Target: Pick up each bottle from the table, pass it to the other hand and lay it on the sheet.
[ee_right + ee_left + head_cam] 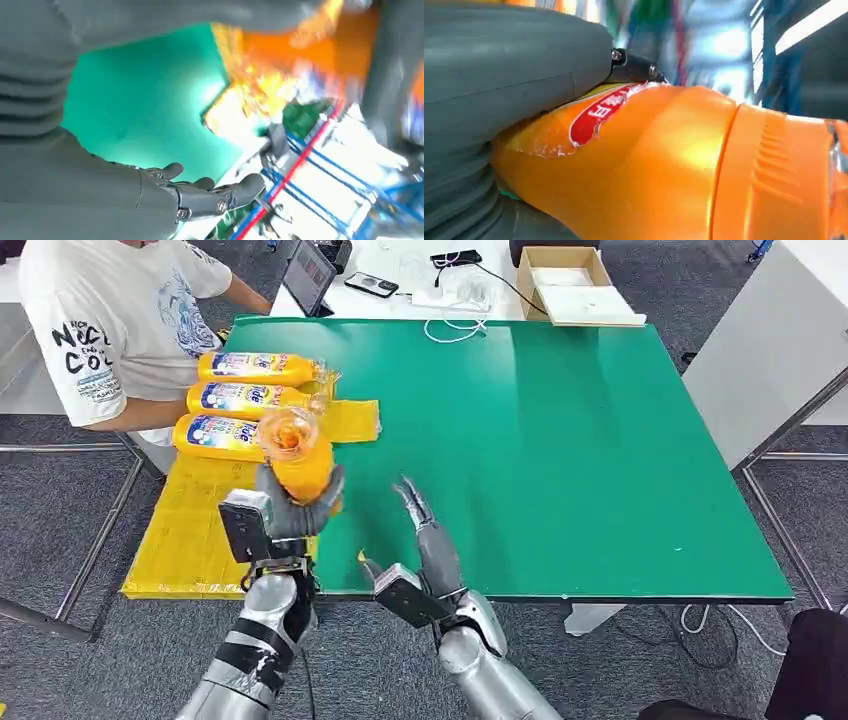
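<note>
- The left hand (285,512) grips an orange bottle (296,455) above the yellow sheet (195,530), near 3 laid bottles (250,398).
- The right hand (425,530) hangs open beside it, apparently empty.
- Risk: lowered carelessly, the bottle could knock that row or roll onto the desk (560,450).

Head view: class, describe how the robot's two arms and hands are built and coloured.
Both arms are silver, rounded shells; the left arm has black bands wrapped around it. Each wrist carries a black box-shaped block. The left hand and right hand are dark grey, with slim jointed fingers. In the wrist views, ribbed grey covers sit behind the hands.
</note>
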Controlling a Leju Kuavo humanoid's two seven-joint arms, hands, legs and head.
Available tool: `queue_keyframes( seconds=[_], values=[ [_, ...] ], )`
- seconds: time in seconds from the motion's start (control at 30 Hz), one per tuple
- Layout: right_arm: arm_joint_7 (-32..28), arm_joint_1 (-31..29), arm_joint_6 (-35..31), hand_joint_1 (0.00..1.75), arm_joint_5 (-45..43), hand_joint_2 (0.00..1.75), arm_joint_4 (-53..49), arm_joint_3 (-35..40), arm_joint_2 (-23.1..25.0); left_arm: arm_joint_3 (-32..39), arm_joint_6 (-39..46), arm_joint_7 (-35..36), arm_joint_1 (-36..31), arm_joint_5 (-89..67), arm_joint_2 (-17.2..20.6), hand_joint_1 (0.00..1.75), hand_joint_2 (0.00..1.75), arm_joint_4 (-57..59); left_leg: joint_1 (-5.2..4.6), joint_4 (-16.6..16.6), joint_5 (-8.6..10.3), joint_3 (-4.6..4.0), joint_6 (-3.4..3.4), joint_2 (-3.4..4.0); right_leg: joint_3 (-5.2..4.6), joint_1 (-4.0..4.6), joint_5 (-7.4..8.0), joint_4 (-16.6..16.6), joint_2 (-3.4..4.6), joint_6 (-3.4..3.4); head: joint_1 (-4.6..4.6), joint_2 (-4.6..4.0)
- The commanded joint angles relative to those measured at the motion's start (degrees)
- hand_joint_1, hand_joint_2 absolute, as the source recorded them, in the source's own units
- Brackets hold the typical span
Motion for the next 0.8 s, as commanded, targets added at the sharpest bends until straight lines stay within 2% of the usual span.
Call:
queue_keyframes(
  seconds=[0.03, 0.07, 0.23, 0.43, 0.53, 0.57, 0.6, 0.63, 0.67, 0.8],
  values=[
    [-2.8, 2.6, -4.0, 0.0, -2.9, 0.0, -13.3, -2.9, -1.8, 15.3, 12.1, -0.2, -8.4, -23.4, 3.5, 1.75, 1.75, 15.1, -0.02, 0.0, -0.11, 0.36, 0.05, 0.11, 0.32, 0.01, -0.09, 0.0, 0.06, -0.13, 0.0, 0.0],
    [-3.1, 3.0, -5.2, 0.0, -3.2, 0.0, -14.6, -3.0, -1.8, 20.2, 12.1, -0.2, -9.1, -31.4, 3.1, 1.75, 1.75, 16.8, -0.04, 0.0, -0.17, 0.48, 0.06, 0.17, 0.42, 0.01, -0.13, 0.0, 0.1, -0.17, -0.02, 0.0],
    [-3.1, 3.2, -5.1, 0.0, -3.1, 0.0, -15.4, -2.8, -2.0, 20.7, 12.1, -0.2, -9.3, -31.8, 3.0, 1.75, 1.75, 17.1, -0.02, 0.0, -0.05, 0.19, 0.04, 0.07, 0.18, 0.0, -0.04, 0.0, 0.01, -0.08, -0.02, 0.0],
    [-3.1, 3.2, -5.1, 0.0, -3.1, 0.0, -15.4, -2.8, -2.0, 20.7, 12.1, -0.2, -9.3, -31.8, 3.0, 1.75, 1.75, 17.1, -0.01, 0.0, -0.14, 0.38, 0.06, 0.03, 0.38, 0.03, -0.14, 0.0, 0.0, -0.14, 0.0, 0.0],
    [-3.1, 3.2, -5.1, 0.0, -3.1, 0.0, -15.4, -2.8, -2.0, 20.7, 12.1, -0.2, -9.3, -31.8, 3.0, 1.75, 1.75, 17.1, -0.01, 0.0, -0.06, 0.2, 0.04, 0.05, 0.19, 0.01, -0.06, 0.0, 0.02, -0.09, 0.0, 0.0],
    [-3.1, 3.6, -7.0, 0.0, -3.9, 0.0, -16.7, -2.6, -1.9, 26.1, 12.1, -0.1, -10.3, -38.2, 1.4, 1.75, 1.75, 19.7, -0.01, 0.0, -0.14, 0.38, 0.07, 0.04, 0.38, 0.02, -0.14, 0.0, -0.01, -0.13, 0.0, 0.0],
    [-3.1, 3.7, -8.1, 0.0, -4.6, 0.0, -17.4, -2.0, -2.3, 29.5, 12.1, 2.5, -10.4, -48.5, 1.4, 1.75, 1.75, 19.8, 0.0, 0.0, -0.07, 0.24, 0.05, 0.02, 0.24, 0.02, -0.07, 0.0, -0.01, -0.1, 0.0, 0.0],
    [-3.1, 3.7, -8.9, 0.0, -5.1, 0.0, -18.1, -1.6, -2.5, 33.1, 12.1, 1.4, -11.1, -51.5, 1.1, 1.75, 1.75, 21.4, -0.02, 0.0, -0.05, 0.2, 0.04, 0.04, 0.18, 0.0, -0.05, 0.0, 0.02, -0.09, 0.0, 0.0],
    [-3.1, 3.8, -9.0, 0.0, -5.7, 0.0, -18.2, -1.5, -2.5, 34.1, 12.1, 5.8, -11.6, -60.8, 2.2, 1.75, 1.75, 23.0, -0.01, 0.0, -0.04, 0.16, 0.03, 0.1, 0.12, 0.0, -0.02, 0.0, 0.09, -0.07, -0.02, 0.0],
    [-3.1, 3.1, -8.3, 0.0, -7.0, 0.0, -17.7, -0.6, -2.4, 35.7, 12.1, 11.0, -12.1, -73.9, 5.2, 1.75, 1.75, 25.3, -0.03, 0.0, -0.16, 0.47, 0.05, 0.23, 0.39, 0.01, -0.1, 0.0, 0.21, -0.15, -0.02, 0.0]
  ],
)
